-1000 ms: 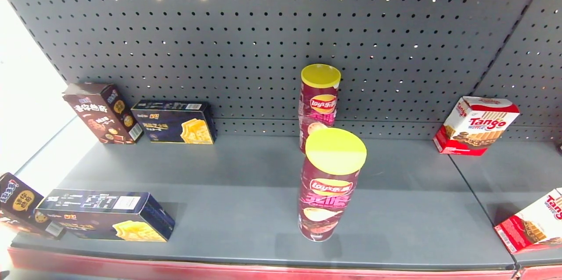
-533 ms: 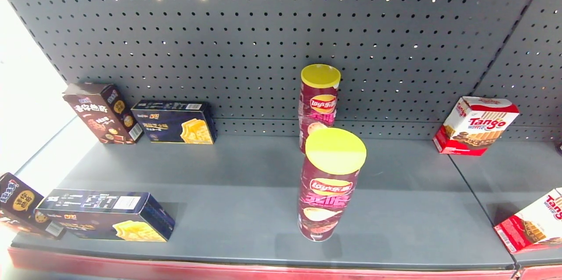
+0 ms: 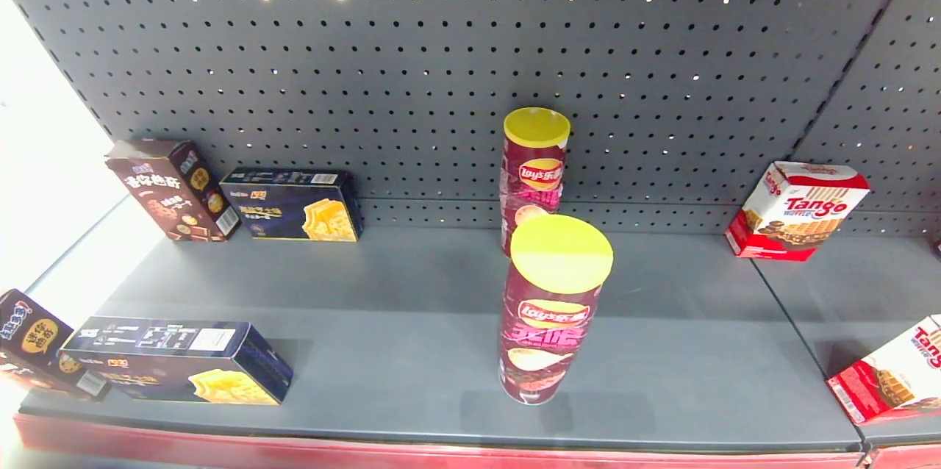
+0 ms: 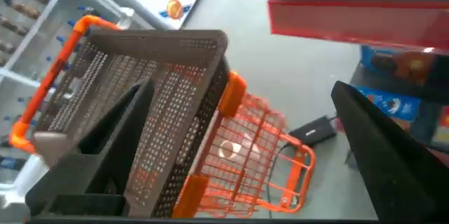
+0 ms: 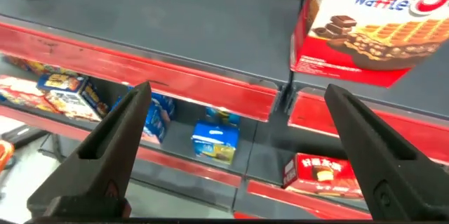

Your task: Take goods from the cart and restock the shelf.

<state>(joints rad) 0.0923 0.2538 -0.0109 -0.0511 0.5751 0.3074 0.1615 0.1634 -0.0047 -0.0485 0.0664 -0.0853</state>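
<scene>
Two maroon chip cans with yellow lids stand on the grey shelf (image 3: 382, 337): one at the front (image 3: 551, 311), one behind it by the pegboard (image 3: 534, 164). Beneath my left gripper (image 4: 242, 87) is the cart (image 4: 151, 119), a grey mesh basket on an orange frame; the fingers are open and hold nothing. My right gripper (image 5: 238, 89) hangs open and bare in front of the shelf's red front edge (image 5: 161, 69), just below a red-and-white wafer box (image 5: 365, 20).
Dark biscuit boxes lie at the shelf's left (image 3: 176, 359) (image 3: 298, 204) (image 3: 173, 186). Wafer boxes sit on the right (image 3: 798, 212) (image 3: 893, 373). Lower shelves hold blue boxes (image 5: 214, 140) and a red one (image 5: 319, 171). Bare shelf lies between the cans and the boxes.
</scene>
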